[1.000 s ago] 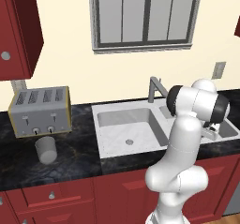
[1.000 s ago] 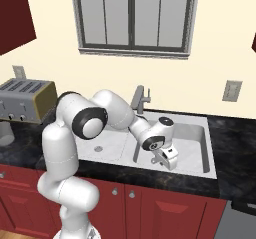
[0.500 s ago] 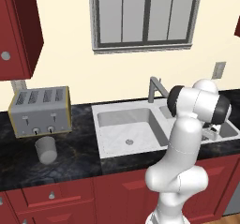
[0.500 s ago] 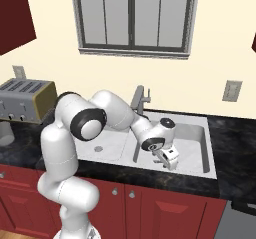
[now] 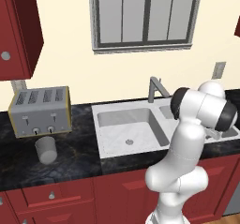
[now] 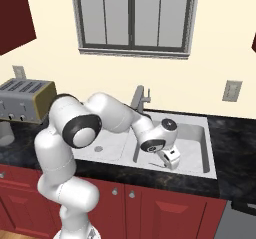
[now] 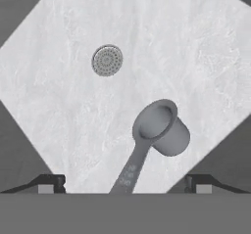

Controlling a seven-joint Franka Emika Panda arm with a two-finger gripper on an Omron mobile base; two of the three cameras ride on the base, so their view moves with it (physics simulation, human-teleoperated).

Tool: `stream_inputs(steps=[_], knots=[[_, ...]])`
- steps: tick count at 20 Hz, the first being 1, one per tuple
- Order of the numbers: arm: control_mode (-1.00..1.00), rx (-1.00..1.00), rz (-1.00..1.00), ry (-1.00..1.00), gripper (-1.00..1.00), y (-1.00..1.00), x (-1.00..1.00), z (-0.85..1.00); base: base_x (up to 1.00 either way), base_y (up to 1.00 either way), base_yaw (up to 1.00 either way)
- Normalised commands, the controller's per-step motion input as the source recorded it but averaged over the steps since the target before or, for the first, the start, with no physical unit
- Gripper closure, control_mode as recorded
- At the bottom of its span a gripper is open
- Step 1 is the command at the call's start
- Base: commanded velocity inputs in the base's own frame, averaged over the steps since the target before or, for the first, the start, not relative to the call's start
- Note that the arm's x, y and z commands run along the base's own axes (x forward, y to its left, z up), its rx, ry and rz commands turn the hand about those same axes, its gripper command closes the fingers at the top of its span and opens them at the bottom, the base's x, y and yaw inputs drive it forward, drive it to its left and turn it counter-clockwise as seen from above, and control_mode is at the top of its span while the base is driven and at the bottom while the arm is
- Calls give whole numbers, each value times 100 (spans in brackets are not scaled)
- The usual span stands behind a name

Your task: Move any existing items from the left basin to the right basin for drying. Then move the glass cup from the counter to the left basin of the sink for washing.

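Left base view, cup: the glass cup [image 5: 46,149] stands on the counter [image 5: 70,157] near its front edge, just before the toaster [image 5: 40,111], well apart from the sink [image 5: 105,145]; it waits there because its turn comes second, I judge.
Left base view, left basin: the left basin [image 5: 112,131] shows bare marble around its drain, so the first step looks nearly done.
Right base view, arm: the hand hangs low over the right basin [image 6: 197,153], toward its front edge, the gripper [image 6: 171,162] pointing down to set something there.
Hand view, item: a grey metal scoop [image 7: 156,136], round bowl and flat handle, lies on the right basin floor toward one corner, well apart from the drain [image 7: 107,60].
Hand view, grip: the two tips [image 7: 48,183] are spread wide on either side of the scoop's handle and hold nothing; the scoop is released, as I read it.
Change, base views: against half a second ago the arm's elbow sits a little lower; the cup and toaster have not moved.
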Motion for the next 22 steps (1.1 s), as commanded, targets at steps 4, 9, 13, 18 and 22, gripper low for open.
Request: stream_inputs(steps=[4,9,13,18,22], knots=[[-100,-1,0,0,-100,5,-2,32,0,0,0],[-100,-3,0,0,-100,3,0,36,0,0,0],[-100,-4,0,0,-100,5,-2,37,0,0,0],[-100,-5,0,0,-100,2,-6,40,0,0,0],[-100,-5,0,-2,-100,6,-15,43,0,0,0]])
